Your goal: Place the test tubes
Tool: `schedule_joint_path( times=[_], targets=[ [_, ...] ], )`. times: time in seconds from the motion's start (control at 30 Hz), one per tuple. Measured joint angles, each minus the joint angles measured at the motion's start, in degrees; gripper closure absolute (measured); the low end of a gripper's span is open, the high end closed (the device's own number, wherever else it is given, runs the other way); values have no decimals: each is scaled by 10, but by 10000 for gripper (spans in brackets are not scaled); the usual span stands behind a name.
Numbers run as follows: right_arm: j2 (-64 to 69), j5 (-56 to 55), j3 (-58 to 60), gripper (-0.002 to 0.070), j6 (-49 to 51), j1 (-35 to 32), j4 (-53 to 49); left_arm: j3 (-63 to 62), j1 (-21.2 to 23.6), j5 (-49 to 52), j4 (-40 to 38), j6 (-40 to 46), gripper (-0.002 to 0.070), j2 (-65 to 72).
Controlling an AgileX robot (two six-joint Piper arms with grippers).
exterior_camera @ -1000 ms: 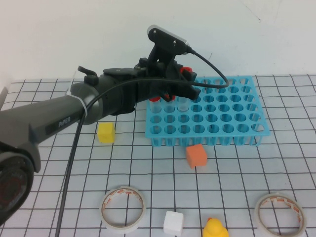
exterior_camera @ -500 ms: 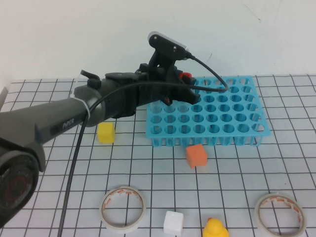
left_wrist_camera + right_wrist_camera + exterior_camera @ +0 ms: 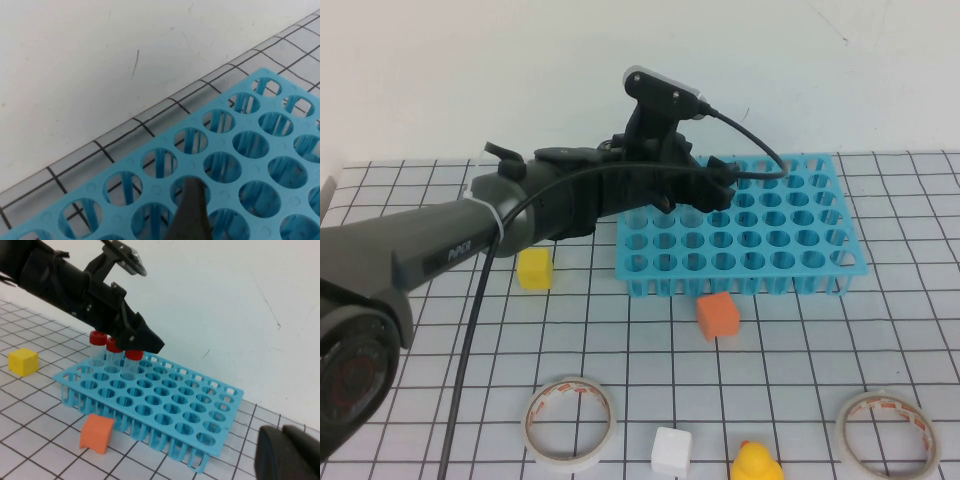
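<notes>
A blue test tube rack (image 3: pixel 760 240) stands on the gridded table. In the right wrist view three red-capped tubes (image 3: pixel 114 354) stand upright in a row at one far corner of the rack (image 3: pixel 165 410). My left gripper (image 3: pixel 713 190) is down at the third tube's cap. In the left wrist view one dark finger (image 3: pixel 192 202) hangs over the rack's holes (image 3: pixel 235 165) with nothing beside it. My right gripper (image 3: pixel 287 455) is shut and empty, away from the rack, and does not appear in the high view.
A yellow cube (image 3: pixel 534 268) lies left of the rack and an orange cube (image 3: pixel 717 316) just in front of it. Near the front edge are two tape rolls (image 3: pixel 570 422) (image 3: pixel 887 431), a white cube (image 3: pixel 671 451) and a yellow duck (image 3: pixel 756 465).
The left gripper shifted slightly right and down over the rack. The red cap seen at its fingers earlier is now hidden beneath it. The right arm has not moved.
</notes>
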Motion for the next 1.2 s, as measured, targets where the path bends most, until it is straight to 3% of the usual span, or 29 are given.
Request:
schedule_joint_path(
  times=[0.13,0.2,0.33,0.4,0.5,0.67,0.87,1.2],
  targets=[
    [0,0,0,678,0,0,0,0,0,-1,1,-10,146,-3],
    [0,0,0,678,1,0,0,0,0,-7,3,-11,190,-15],
    [-1,6,0,678,4,0,0,0,0,-25,3,-12,392,-61],
    [-1,5,0,678,5,0,0,0,0,-41,3,-12,532,-95],
    [-1,-22,0,678,6,0,0,0,0,-71,3,-7,631,-148],
    [-1,-113,0,678,-46,0,-1,0,0,-129,-1,79,671,-265],
    [-1,-132,0,678,-77,0,-2,6,-6,-240,-6,174,674,-380],
    [-1,-133,0,678,-78,0,-2,140,-55,-323,-13,216,675,-573]
  ],
)
